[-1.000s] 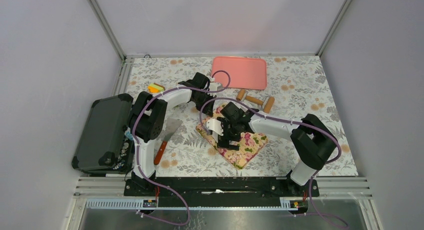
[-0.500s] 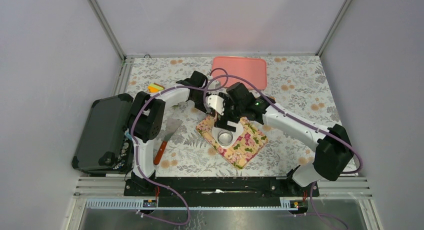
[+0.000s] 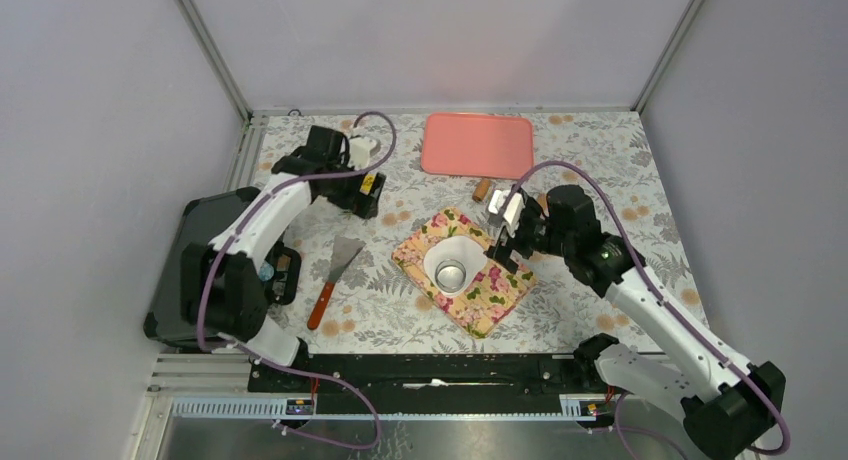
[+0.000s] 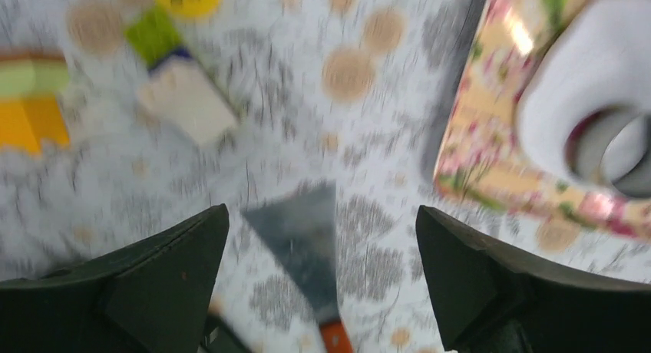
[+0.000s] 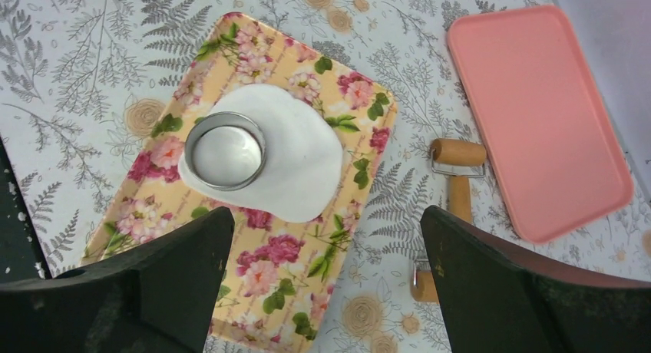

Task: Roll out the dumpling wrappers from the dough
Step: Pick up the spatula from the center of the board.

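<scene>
Left hand (image 4: 321, 215) and right hand (image 5: 326, 212) gape wide, empty. Lifting the ring cutter (image 5: 225, 150) carelessly could tear the dough (image 5: 299, 161).

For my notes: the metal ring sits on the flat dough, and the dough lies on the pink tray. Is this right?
Not quite. The dough lies on the flowered board, not on the pink tray, which stands apart. The metal ring does sit on the dough. The right wrist view shows this.
</scene>
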`<state>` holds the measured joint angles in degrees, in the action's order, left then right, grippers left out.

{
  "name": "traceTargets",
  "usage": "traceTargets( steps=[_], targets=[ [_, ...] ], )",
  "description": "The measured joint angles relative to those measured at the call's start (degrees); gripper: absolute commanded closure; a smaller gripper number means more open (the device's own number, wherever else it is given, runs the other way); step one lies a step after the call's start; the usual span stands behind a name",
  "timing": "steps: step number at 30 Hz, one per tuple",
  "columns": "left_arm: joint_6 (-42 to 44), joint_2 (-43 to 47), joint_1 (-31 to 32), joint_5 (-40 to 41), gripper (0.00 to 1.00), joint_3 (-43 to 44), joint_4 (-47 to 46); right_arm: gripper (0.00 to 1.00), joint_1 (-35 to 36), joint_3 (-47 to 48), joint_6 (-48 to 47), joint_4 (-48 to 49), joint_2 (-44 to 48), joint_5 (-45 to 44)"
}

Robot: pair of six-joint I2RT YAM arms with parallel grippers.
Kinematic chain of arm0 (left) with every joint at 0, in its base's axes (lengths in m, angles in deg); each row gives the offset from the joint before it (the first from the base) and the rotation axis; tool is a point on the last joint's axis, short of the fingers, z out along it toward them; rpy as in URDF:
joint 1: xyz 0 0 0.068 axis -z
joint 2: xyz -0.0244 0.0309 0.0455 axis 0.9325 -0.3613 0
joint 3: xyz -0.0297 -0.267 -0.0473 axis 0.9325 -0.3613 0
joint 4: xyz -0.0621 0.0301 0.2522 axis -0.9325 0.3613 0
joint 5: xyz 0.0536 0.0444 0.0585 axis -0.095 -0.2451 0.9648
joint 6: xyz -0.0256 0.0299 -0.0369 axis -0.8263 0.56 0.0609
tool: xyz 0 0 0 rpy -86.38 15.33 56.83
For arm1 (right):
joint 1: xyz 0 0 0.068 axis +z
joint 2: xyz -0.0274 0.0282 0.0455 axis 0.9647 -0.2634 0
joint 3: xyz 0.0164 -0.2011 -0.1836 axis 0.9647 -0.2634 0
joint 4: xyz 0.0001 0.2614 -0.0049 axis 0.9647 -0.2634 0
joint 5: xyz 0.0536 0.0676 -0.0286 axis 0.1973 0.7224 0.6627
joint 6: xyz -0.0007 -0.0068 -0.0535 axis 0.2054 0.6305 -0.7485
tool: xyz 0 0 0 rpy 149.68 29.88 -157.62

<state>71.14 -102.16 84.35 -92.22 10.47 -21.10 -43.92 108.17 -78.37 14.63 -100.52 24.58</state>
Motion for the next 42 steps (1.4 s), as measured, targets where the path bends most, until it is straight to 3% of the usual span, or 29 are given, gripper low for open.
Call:
traceTargets(
  steps=[4,11,14,17,23,29,32,38,42],
  targets=[
    [1.79,6.84,0.02,5.29,0.01,-10.43,3.78,0.0,-0.96,-5.09,0.24,2.38,4.42,2.71],
    [2.29,7.69,0.13,14.64,0.04,-25.83,9.68,0.0,-2.73,-8.57,0.55,4.22,5.66,6.97],
    [2.49,7.87,-0.11,17.05,0.11,-26.21,10.36,0.0,-2.82,-8.61,0.79,4.87,6.12,8.5],
    [3.04,7.28,-0.24,18.27,0.26,-26.27,10.14,0.0,-3.02,-8.72,0.81,5.4,6.62,9.51],
    [4.37,1.97,-0.24,18.21,0.34,-26.36,10.27,0.0,-3.26,-9.84,0.72,6.03,8.11,9.97],
    [4.9,0.17,-0.07,15.74,0.84,-25.33,11.91,0.0,-3.34,-10.34,0.55,6.58,8.35,9.97],
    [5.57,-0.39,-0.09,15.52,1.0,-24.74,12.81,0.0,-3.34,-10.54,0.79,7.34,8.37,9.86],
    [5.75,-1.11,-0.24,13.6,1.0,-22.71,14.43,0.0,-3.39,-9.64,4.98,9.46,7.91,8.68],
    [5.81,0.11,-0.24,8.92,1.0,-16.55,16.98,0.0,-3.43,-6.03,9.11,9.97,5.51,7.15]
  ],
)
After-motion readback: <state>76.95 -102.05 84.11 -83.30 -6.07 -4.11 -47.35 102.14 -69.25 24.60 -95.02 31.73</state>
